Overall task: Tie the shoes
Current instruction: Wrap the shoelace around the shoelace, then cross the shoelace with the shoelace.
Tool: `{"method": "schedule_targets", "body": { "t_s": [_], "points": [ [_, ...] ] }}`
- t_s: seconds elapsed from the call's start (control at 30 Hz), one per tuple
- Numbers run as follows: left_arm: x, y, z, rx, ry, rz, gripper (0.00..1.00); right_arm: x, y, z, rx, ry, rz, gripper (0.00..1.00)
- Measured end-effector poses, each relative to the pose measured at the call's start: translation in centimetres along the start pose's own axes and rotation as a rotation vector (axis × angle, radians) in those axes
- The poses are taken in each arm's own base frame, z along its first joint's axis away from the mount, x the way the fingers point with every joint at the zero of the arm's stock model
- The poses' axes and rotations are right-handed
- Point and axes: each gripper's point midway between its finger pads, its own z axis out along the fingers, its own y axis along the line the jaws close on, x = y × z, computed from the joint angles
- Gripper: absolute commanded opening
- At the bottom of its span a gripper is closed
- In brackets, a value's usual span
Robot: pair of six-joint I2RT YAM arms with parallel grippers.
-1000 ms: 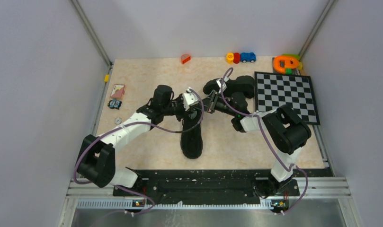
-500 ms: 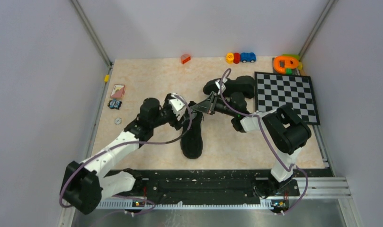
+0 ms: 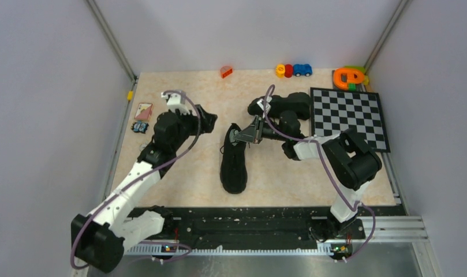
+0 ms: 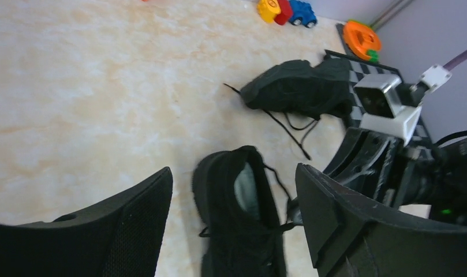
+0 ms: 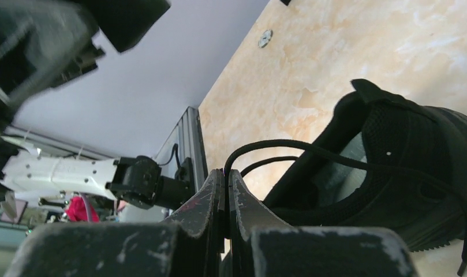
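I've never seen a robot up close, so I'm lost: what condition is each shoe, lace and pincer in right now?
near shoe: upright on its sole, untied.
far shoe: untied.
lace: from the near shoe, lifted in a loop, pinched.
left pincer: open, holding nothing.
right pincer: shut on the lace.

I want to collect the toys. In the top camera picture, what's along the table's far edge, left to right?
orange block → yellow toy → red toy → blue car → orange ring toy
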Motion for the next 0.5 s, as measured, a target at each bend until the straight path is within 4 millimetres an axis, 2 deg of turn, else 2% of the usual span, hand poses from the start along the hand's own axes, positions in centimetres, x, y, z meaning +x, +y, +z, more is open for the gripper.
{"method": "schedule_targets", "body": {
  "t_s": [0.07, 0.17, 0.23, 0.3, 0.33, 0.5],
  "points": [
    [-0.5, -1.2, 1.6, 0.017, 0.077, -0.076, 0.79, 0.3, 0.4, -0.1, -0.019, 0.02, -0.029, 0.0],
    [-0.4, -3.2, 2.5, 0.064, 0.175, -0.182, 0.74, 0.6, 0.7, -0.3, -0.034, 0.042, -0.066, 0.0],
    [0.2, -3.9, 2.7, 0.082, 0.233, -0.245, 0.67, 0.7, 0.8, -0.4, -0.037, 0.052, -0.09, 0.0],
    [1.2, -4.4, 2.7, 0.097, 0.295, -0.306, 0.54, 0.8, 0.9, -0.5, -0.037, 0.059, -0.107, 0.0],
    [1.7, -4.6, 2.8, 0.102, 0.321, -0.328, 0.51, 0.8, 0.9, -0.6, -0.038, 0.062, -0.115, 0.0],
    [5.4, -4.4, 3.8, 0.088, 0.471, -0.431, 0.55, 1.0, 0.7, -0.6, -0.031, 0.074, -0.122, 0.0]
  ]
}}
